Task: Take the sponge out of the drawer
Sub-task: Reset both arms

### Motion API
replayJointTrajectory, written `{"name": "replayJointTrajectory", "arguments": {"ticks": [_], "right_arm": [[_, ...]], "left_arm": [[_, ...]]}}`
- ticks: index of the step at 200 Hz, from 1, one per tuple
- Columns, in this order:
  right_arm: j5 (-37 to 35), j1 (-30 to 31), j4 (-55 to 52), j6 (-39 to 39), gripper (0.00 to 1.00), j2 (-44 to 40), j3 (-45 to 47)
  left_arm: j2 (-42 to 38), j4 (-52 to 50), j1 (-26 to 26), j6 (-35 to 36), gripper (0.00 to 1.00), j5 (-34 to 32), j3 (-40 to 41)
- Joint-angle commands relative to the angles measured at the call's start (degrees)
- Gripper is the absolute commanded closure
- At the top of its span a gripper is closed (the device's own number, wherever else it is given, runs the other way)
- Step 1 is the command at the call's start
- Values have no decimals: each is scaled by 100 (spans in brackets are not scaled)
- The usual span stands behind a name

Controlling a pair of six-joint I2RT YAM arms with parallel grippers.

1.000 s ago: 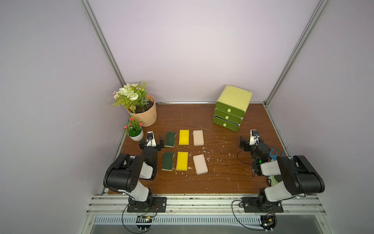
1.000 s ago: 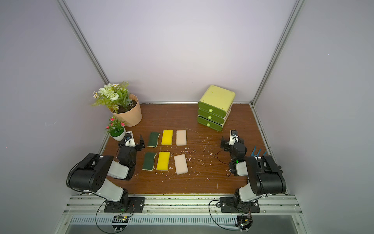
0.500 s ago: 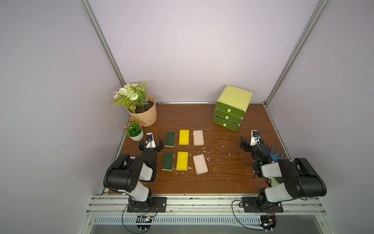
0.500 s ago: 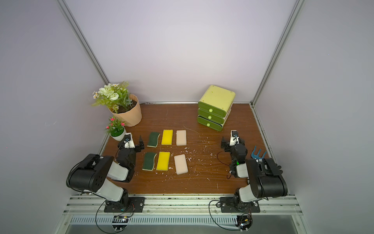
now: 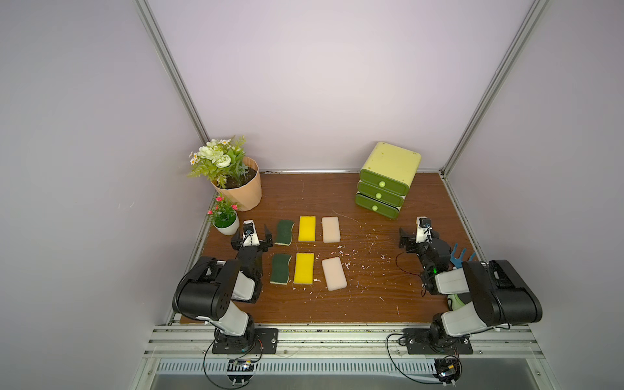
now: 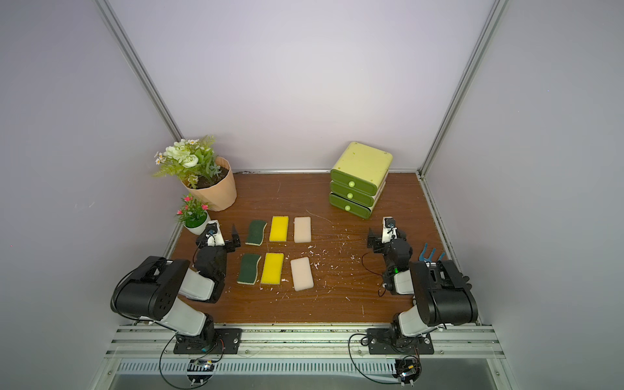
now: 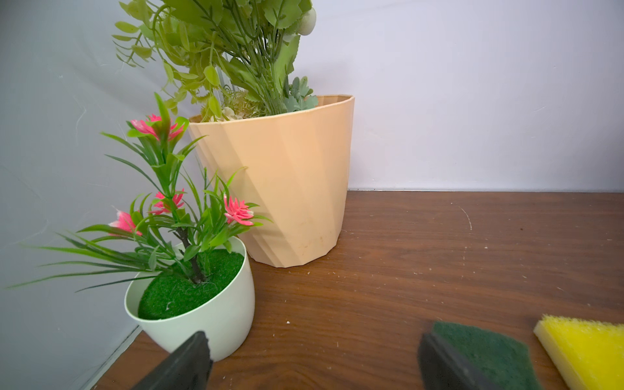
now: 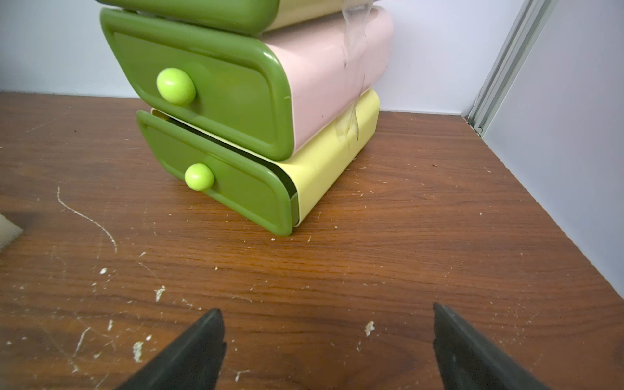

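**Drawer Approach: Right Arm Ready, Bottom Drawer Slightly Open**

**Status.** The right gripper (image 8: 326, 312) has its jaws spread wide and holds nothing. It sits low over the table (image 8: 439, 236) and faces the drawer unit (image 5: 388, 175), which fills the upper centre of the right wrist view. The left gripper (image 7: 313, 337) is also spread and empty. It sits at the left of both top views, just beside the small white pot (image 7: 202, 317).

**Target location.** The sponge to be removed is not visible. The upper two drawer fronts are pushed in. Only the bottom drawer (image 8: 219, 196) shows a thin gap along its upper edge. Which drawer holds the sponge cannot be told.

**Procedure (judged).**
1. Centre the open jaws on one knob (image 8: 199, 177).
2. Close behind the knob's widest part, because a round knob is likely to slip out of a shallow pinch.
3. Pull along the unit's own axis. The unit stands turned at an angle to the table edges.
4. Pull slowly, since the unit looks light and may slide instead of opening.

**Inventory.**
- Drawers: three, each with one knob.
- Sponges on the table, in two rows of three at centre left: two dark green sponges (image 5: 284, 232), two yellow sponges (image 5: 307, 229) and two beige sponges (image 5: 330, 229), six in all.
- Potted plants: two, the small white pot and a large peach pot (image 5: 241, 194).
- Blue hand rake (image 5: 458, 256): one, at the right edge beside the right arm.
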State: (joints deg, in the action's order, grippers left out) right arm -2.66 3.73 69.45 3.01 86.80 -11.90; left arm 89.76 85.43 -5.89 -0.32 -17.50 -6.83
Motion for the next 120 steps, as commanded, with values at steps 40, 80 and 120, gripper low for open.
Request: {"name": "replayJointTrajectory", "arguments": {"ticks": [40, 80, 120], "right_arm": [[-24, -10, 184, -54, 1, 3, -144], [-24, -11, 183, -54, 1, 3, -137], [-26, -9, 185, -54, 1, 3, -142]], "left_arm": [[35, -96, 79, -90, 2, -219, -142], [29, -268, 79, -64, 2, -158, -231], [-10, 159, 79, -147, 2, -362, 6]]}}
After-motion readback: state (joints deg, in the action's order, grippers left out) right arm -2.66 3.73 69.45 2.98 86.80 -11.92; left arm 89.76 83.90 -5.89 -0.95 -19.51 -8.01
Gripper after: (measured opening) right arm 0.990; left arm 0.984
